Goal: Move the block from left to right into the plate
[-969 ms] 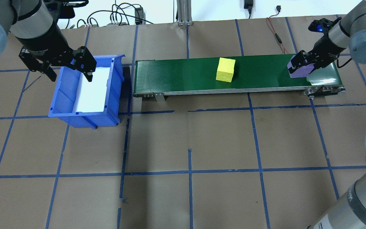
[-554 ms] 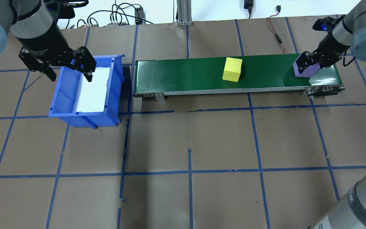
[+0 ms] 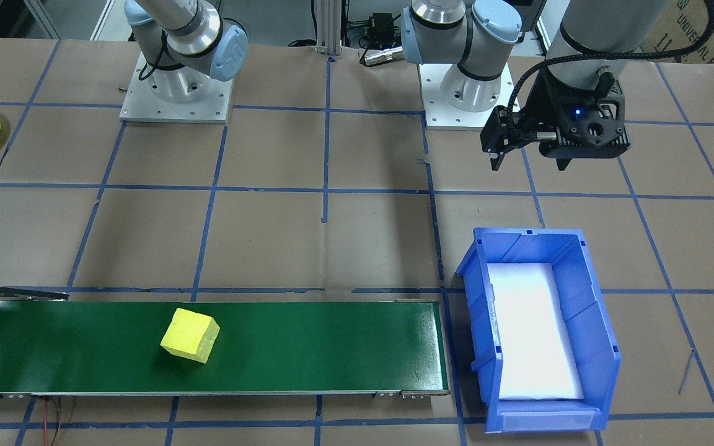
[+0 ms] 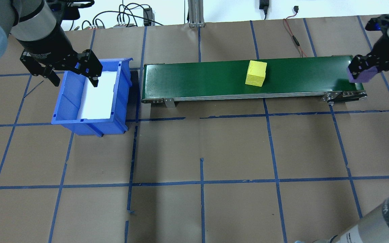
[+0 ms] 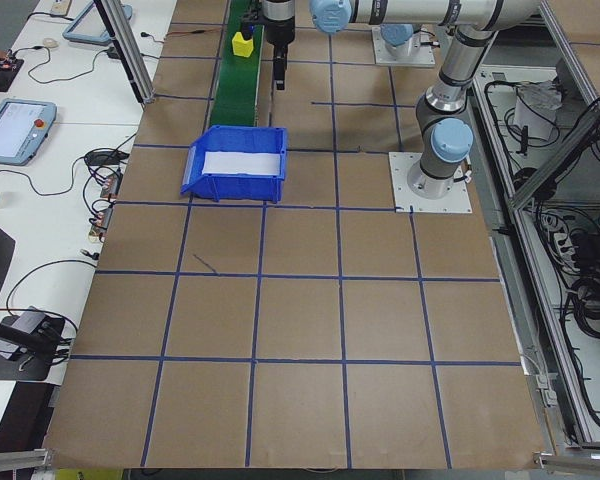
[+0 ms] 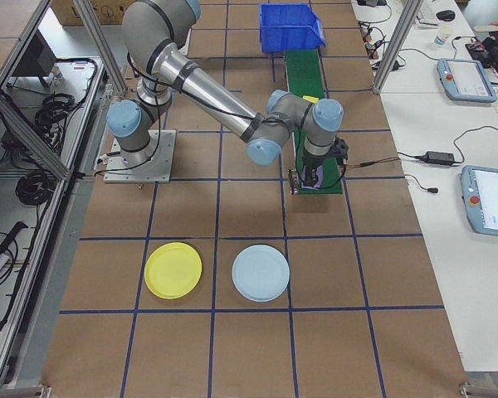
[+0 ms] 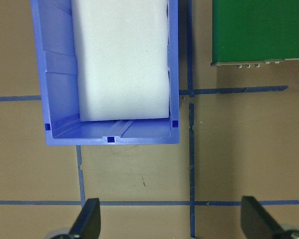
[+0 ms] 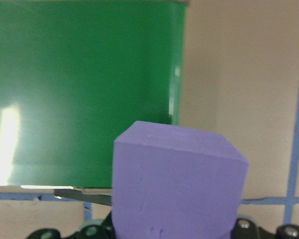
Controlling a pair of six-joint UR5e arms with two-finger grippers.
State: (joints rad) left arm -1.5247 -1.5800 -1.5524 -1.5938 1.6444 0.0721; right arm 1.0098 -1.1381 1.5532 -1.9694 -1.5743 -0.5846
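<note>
The purple foam cube [image 4: 359, 75] sits pinched in the right gripper [image 4: 361, 69], held clear of the surface at the right-hand end of the long green conveyor belt [image 4: 208, 77]; the right wrist view shows its top face filling the lower frame with the belt's end edge just behind it. From that cube, the small round yellow plastic plate [image 6: 173, 270] lies on the brown paper table [image 4: 201, 148] well apart from the belt, toward the robot's side and off its right shoulder, next to a pale blue round plate [image 6: 261, 273]. So the carry, as I judge it, has to swing away from the belt and back toward the robot's base, and the right arm is the nearer one by far. A yellow foam cube [image 4: 256, 73] rests on the belt between its middle and the purple one. At the belt's other end stands the blue rectangular plastic bin [image 4: 89, 96] with a white liner, and the left gripper [image 4: 61, 69] hangs over its far corner with fingers spread and nothing between them.
</note>
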